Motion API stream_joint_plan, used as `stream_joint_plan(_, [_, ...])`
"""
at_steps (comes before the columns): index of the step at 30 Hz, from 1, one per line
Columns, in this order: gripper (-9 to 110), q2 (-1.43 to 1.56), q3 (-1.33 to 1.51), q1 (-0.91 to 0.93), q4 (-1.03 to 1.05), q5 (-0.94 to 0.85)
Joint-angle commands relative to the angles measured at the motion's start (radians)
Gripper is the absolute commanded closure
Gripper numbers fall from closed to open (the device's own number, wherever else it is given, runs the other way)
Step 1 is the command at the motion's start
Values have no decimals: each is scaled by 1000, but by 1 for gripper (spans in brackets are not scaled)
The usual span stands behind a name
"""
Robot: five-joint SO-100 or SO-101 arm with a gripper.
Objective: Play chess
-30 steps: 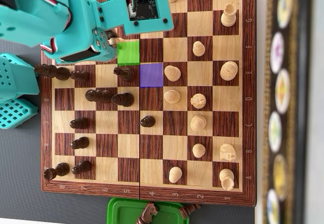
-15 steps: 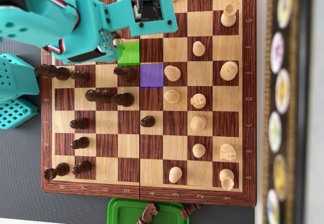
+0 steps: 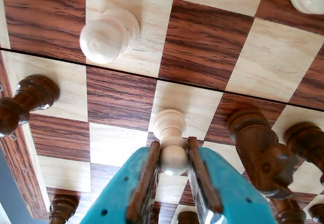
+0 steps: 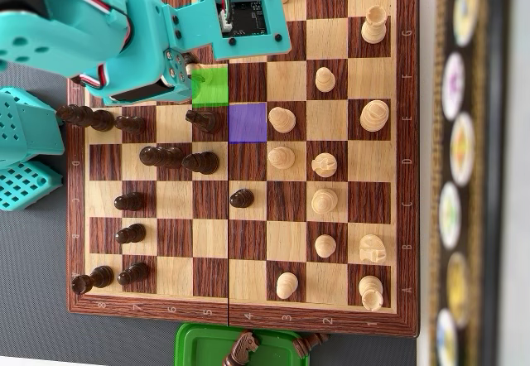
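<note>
board: dark-and-light wooden chessboard with a brown lettered border, fills most of the overhead view; every place below is given relative to it
arm: teal plastic robot arm reaches in over the board's upper-left corner, wrist board with a black chip facing up; low pose fits a piece lift or set-down
green square: bright green highlighted square just under the arm's wrist, likely marking one end of the move
purple square: purple highlighted square diagonally next to the green one, bare, probably the other end of the move
tub: green plastic tub off the board's bottom edge, dark carved pieces lying in it, so likely the captures bin
gripper: teal two-finger gripper with brown pads, clamped on the pawn's round head from both sides
held piece: pale cream wooden pawn between the pads, base toward the board near the green square; whether the base touches, cannot tell
surface: grey tabletop under the board
room: blurred strip of round pale discs beyond the board's right edge
</note>
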Motion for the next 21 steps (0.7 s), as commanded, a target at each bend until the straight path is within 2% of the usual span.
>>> stream_joint_plan(1, [92,3,-18,8,-8,3])
stream_joint_plan(21, [92,0,-18,17,-8,-5])
